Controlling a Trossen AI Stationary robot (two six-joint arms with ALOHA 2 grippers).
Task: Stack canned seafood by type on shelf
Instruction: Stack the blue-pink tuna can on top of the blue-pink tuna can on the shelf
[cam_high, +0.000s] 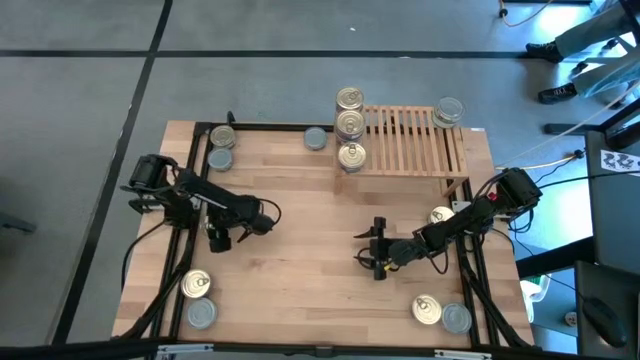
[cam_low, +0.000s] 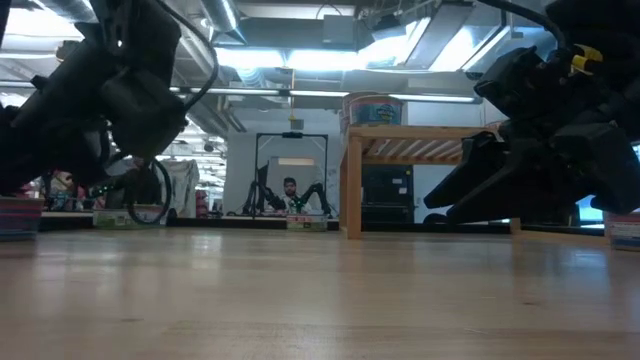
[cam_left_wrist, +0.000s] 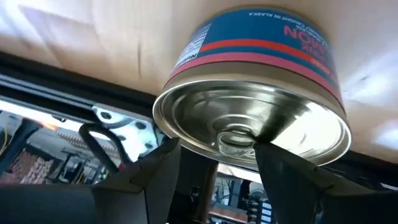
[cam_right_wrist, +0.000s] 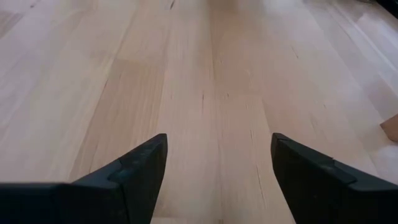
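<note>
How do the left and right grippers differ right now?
1. The left gripper has a blue-and-red-labelled can right at its fingertips. The right gripper faces only bare tabletop.
2. The left gripper sits on the table's left side, the right gripper nearer the middle.

Shared: both are open, low over the table, and neither visibly holds a can.

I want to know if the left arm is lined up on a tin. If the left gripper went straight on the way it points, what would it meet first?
The left gripper, fingers open, points at a blue-labelled can close ahead, likely its first contact.
</note>
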